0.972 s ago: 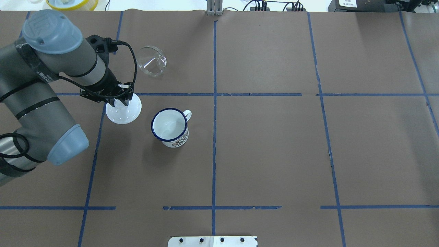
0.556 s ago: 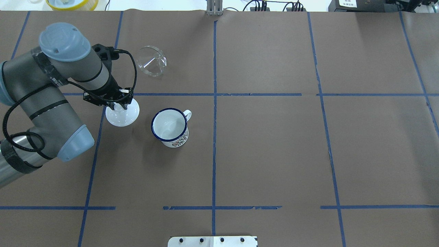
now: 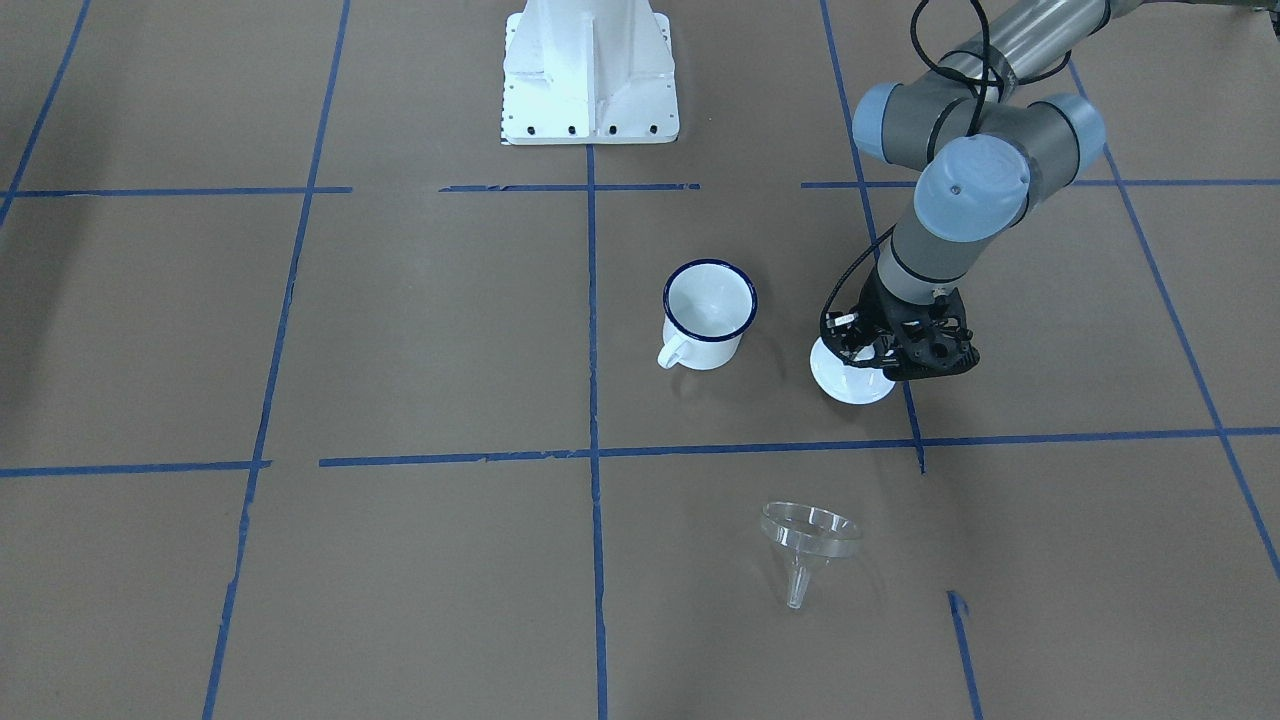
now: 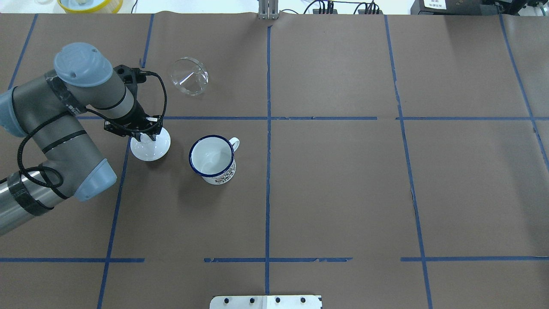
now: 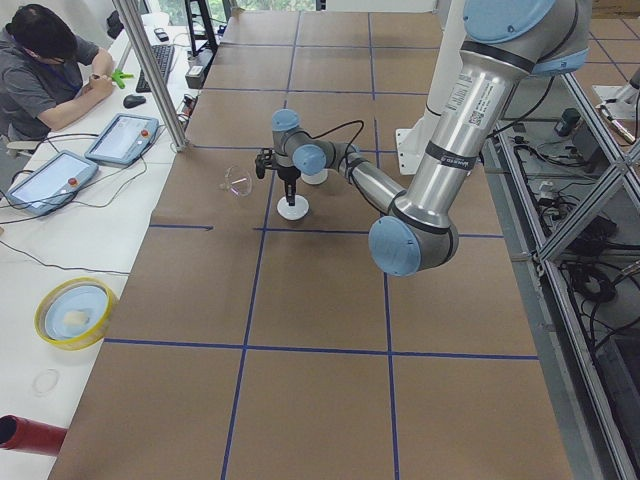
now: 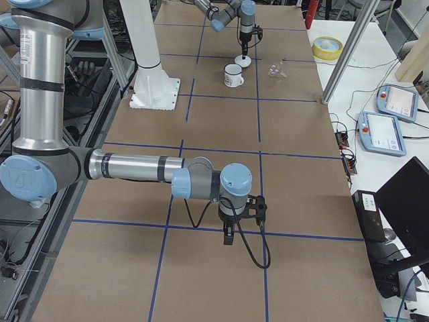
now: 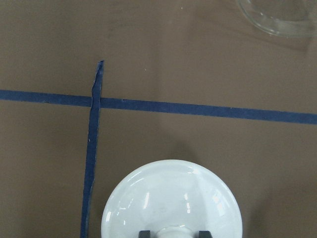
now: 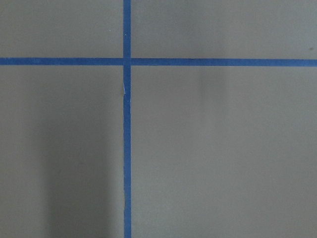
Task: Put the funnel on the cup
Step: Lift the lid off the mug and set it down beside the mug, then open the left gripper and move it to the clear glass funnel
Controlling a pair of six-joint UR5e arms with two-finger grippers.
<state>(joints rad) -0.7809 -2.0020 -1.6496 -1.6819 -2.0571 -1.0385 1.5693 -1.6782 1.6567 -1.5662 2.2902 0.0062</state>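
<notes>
The clear funnel (image 4: 189, 81) lies on its side on the brown paper at the far left; it also shows in the front view (image 3: 808, 540) and at the top right of the left wrist view (image 7: 282, 15). The white cup (image 4: 213, 159) with a dark blue rim stands upright and empty, handle toward the far right. My left gripper (image 4: 146, 136) is shut on the knob of a flat white lid (image 4: 150, 148), left of the cup, low over the paper or on it. My right gripper (image 6: 228, 238) shows only in the exterior right view, and I cannot tell whether it is open or shut.
Blue tape lines grid the paper (image 4: 343, 180). The robot's white base plate (image 3: 590, 70) stands at the near edge. A yellow bowl (image 4: 90, 4) sits beyond the far left edge. The right wrist view shows only paper and tape.
My left gripper has carried the lid a little to the left and lower; the lid looks smaller. The funnel and the cup have not moved.
</notes>
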